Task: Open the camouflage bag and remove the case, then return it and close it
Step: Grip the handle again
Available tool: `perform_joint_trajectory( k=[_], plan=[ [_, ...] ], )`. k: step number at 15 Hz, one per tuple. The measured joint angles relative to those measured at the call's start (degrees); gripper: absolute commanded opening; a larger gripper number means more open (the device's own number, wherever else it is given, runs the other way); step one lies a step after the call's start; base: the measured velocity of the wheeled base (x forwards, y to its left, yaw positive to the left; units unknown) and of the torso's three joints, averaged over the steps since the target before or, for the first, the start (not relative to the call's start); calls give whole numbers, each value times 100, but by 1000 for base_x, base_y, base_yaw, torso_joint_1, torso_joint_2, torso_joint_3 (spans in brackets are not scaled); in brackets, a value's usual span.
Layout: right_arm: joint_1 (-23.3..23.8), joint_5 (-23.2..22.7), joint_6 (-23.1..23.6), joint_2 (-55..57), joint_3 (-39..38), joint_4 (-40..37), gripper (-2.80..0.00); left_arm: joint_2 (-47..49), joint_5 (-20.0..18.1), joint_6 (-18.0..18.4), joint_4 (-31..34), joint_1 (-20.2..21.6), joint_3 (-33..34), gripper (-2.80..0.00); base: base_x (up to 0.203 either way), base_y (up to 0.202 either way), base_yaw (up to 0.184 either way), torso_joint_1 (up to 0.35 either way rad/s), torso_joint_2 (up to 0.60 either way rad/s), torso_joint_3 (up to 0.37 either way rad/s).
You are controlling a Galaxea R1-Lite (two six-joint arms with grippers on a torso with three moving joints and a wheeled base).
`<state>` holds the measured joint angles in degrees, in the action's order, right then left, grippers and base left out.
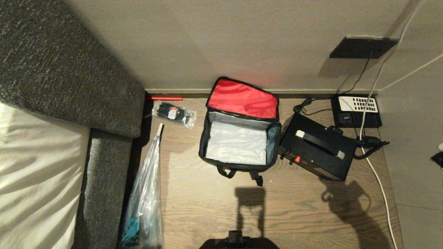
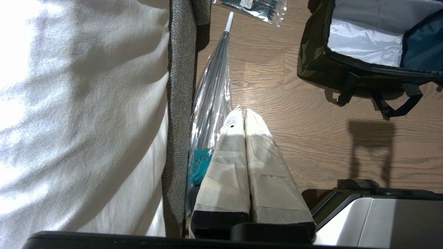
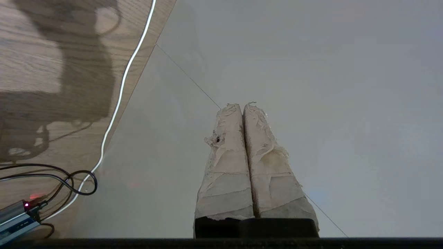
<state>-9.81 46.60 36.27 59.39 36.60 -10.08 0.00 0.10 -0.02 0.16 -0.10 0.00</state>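
On the wooden floor [image 1: 207, 207], the camouflage bag [image 1: 238, 143] sits at centre, its red-lined lid [image 1: 243, 98] flipped back toward twelve o'clock, pale lining bare. At three o'clock, just beside it, lies the black case [image 1: 318, 150], out and tilted. Both claws are pressed together on nothing: the left gripper [image 2: 242, 112] hangs above the wooden floor, the right gripper [image 3: 242, 105] in front of the grey wall [image 3: 311, 69]. Risk: cables [image 1: 367, 141] beside the case may snag on lifting, or its corner may catch the soft rim.
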Motion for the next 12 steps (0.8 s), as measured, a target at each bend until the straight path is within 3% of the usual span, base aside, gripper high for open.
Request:
perform_joint_trajectory(
  k=[12],
  plan=[
    [0, -49, -37, 30, -152, 17, -280, 0, 0, -7, 3, 0, 0, -280, 0, 0, 0, 0, 0, 0]
  ],
)
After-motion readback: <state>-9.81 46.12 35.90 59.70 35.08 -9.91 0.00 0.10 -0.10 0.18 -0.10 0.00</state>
